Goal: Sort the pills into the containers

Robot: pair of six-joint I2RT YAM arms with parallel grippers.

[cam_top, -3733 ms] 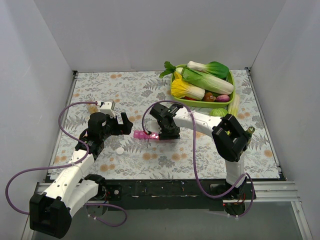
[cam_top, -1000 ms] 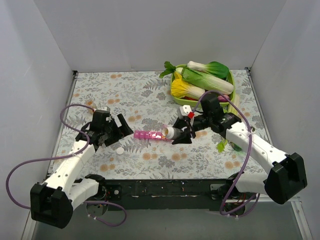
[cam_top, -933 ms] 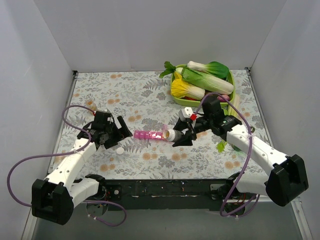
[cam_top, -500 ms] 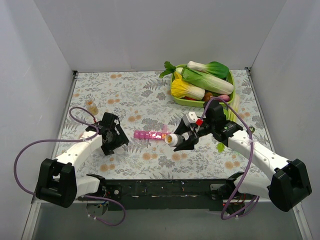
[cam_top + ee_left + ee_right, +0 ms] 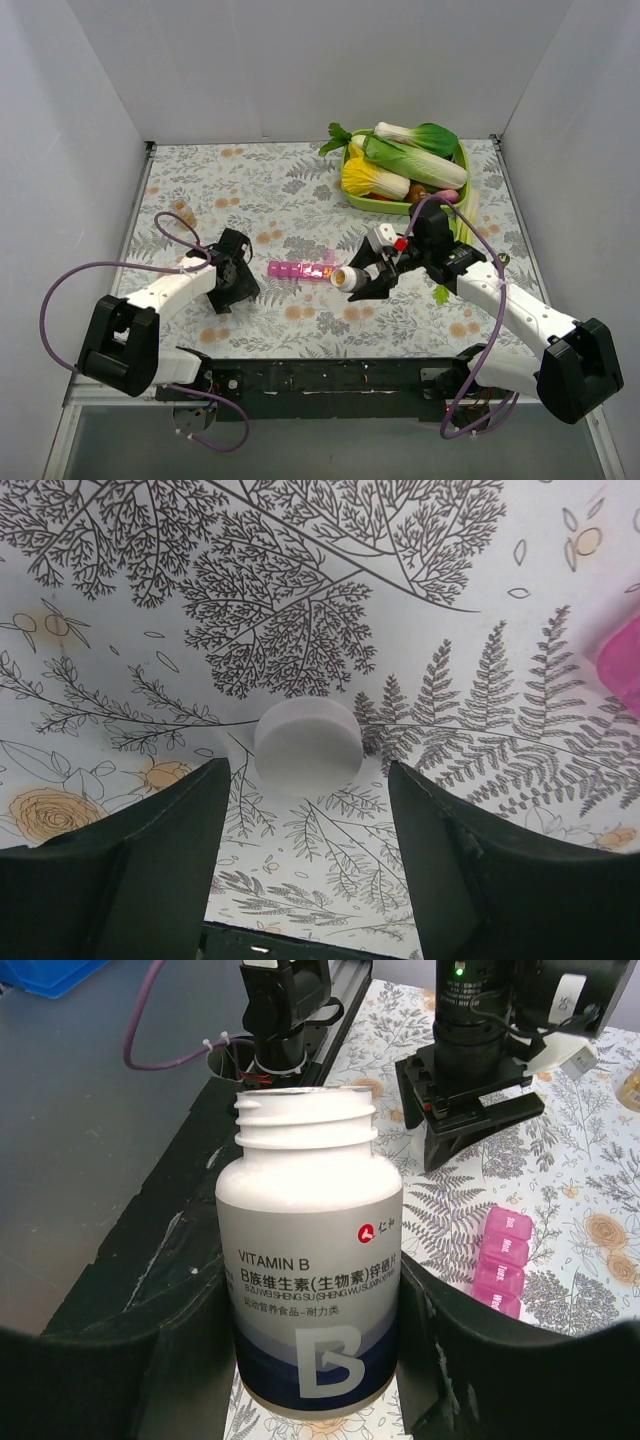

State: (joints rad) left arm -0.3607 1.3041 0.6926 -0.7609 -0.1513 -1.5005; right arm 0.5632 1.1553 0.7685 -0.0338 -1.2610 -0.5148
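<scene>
Containers [image 5: 300, 270] lie just beside the uncapped vitamin bottle [image 5: 310, 1260] clamped in the right gripper [image 5: 362, 279]; tipped too fast, its contents could scatter past them.

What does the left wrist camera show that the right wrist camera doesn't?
Only the left wrist: a white disc lying between the fingers of the open left gripper. Only the right wrist: the uncapped Vitamin B bottle clamped in the right gripper, with the left gripper beyond it. Both: the pink pill organizer and the floral tablecloth.
</scene>
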